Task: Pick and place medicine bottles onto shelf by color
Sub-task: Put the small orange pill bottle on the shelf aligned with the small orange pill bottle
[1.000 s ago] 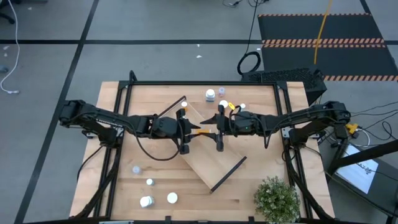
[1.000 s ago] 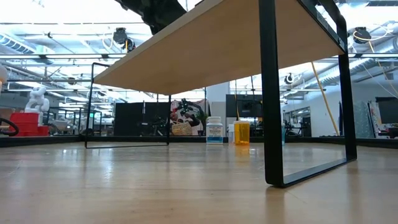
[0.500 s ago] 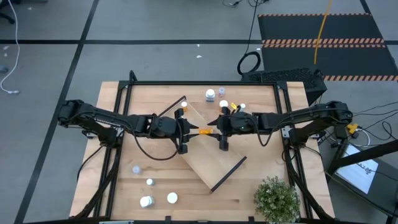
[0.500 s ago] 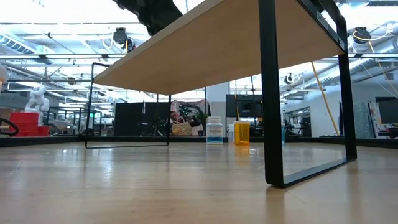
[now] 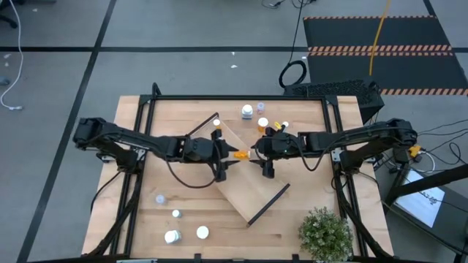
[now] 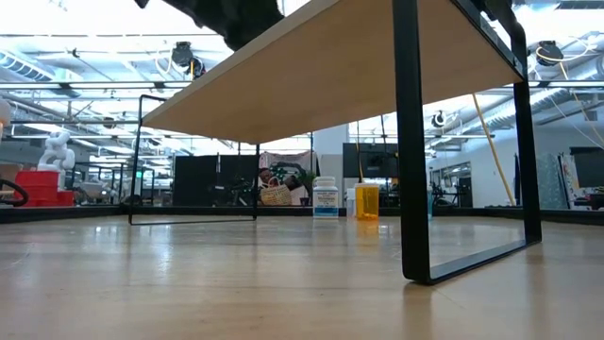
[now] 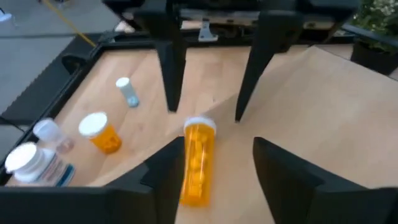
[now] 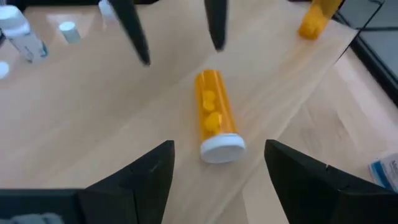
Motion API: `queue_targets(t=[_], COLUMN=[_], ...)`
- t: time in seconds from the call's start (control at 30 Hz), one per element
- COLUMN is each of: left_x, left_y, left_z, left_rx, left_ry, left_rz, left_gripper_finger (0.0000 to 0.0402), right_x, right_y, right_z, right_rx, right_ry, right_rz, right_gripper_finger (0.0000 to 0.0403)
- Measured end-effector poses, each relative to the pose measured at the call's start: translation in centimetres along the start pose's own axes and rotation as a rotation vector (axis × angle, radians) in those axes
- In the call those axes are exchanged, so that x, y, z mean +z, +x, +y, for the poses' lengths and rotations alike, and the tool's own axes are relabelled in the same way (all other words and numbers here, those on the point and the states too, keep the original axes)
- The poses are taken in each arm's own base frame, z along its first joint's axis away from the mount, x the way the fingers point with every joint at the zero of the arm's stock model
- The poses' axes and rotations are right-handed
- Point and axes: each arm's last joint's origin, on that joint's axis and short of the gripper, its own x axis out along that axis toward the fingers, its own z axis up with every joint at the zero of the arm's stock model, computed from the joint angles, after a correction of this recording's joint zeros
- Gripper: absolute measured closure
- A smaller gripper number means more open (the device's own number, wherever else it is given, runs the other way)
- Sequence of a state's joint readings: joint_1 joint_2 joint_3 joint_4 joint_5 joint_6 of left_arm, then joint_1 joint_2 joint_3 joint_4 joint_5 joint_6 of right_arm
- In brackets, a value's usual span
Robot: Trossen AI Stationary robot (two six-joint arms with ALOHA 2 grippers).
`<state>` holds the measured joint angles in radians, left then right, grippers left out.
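Observation:
An orange medicine bottle with a white cap lies on its side on the shelf, a light-wood board set slantwise on the table. My left gripper and my right gripper face each other over it, both open. The bottle's bottom end lies between my left fingers and its cap points at my right gripper. A second orange bottle stands at the shelf's far end.
Several bottles stand by the table's far edge, among them an orange one. More white-capped bottles sit at the near left. A potted plant stands at the near right corner. The shelf's dark open leg frame stands under its near end.
My right gripper has tipped its fingers downward and drawn back a little toward the table's right edge. My left gripper has barely moved, and the orange bottle has shifted slightly toward the right.

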<state>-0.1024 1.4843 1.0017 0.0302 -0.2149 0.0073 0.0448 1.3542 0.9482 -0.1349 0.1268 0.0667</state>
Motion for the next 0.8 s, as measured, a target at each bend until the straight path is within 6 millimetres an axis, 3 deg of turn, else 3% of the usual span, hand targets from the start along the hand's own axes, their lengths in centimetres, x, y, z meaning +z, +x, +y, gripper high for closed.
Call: queue_targets(t=[0.2,0.37,0.57,0.8], left_x=[-1.0,-1.5,-2.3,-2.4], left_y=[1.8,2.3,2.9,3.0], left_z=[1.4,1.8,2.3,2.3], left_rx=[0.03,-0.006,-0.008,-0.015], left_ry=[-0.01,-0.023,-0.028,-0.021], left_rz=[0.041,0.07,0.119,0.134], left_gripper_finger=[0.0155,0.0152,0.0182,0.0246], right_x=[-0.1,-0.1,-0.1,-0.1], right_y=[0.0,0.0,0.0,0.0], right_z=[0.0,0.0,0.0,0.0], right_rx=[0.001,0.0,0.0,-0.002], right_ry=[-0.037,-0.061,-0.081,-0.103], right_rz=[0.007,0.007,0.007,0.006], right_gripper_finger=[0.0164,0.0167,0.0167,0.0167])
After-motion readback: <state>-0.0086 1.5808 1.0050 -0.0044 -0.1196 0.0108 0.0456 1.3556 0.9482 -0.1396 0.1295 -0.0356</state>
